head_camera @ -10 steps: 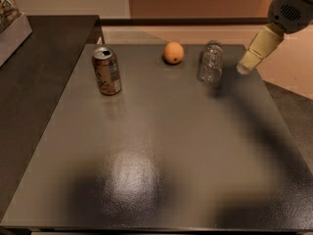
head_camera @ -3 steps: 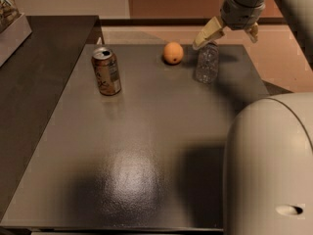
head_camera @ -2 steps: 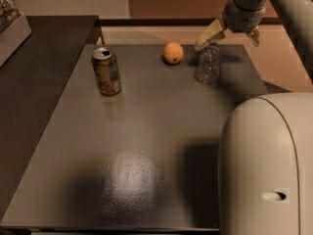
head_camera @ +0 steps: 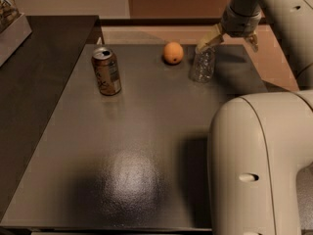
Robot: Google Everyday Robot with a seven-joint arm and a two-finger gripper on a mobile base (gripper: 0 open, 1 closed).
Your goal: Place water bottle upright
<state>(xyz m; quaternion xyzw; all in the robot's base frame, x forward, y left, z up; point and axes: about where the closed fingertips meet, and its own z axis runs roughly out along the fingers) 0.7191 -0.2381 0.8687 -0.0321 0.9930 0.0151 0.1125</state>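
The water bottle, clear ribbed plastic, stands upright at the far right of the dark table. Its top is hidden behind a finger. My gripper hangs just above and slightly right of the bottle, with its jaws spread wide. The left fingertip is at the bottle's top and the right fingertip is well to the right of the bottle. The gripper holds nothing that I can see.
A brown-and-silver soda can stands upright at the far left. An orange lies just left of the bottle. My arm's large white link fills the near right. A dark counter adjoins the table on the left.
The gripper came in from the far right to just above the bottle. Over the last second it has held almost still, and the white arm link has shifted slightly.
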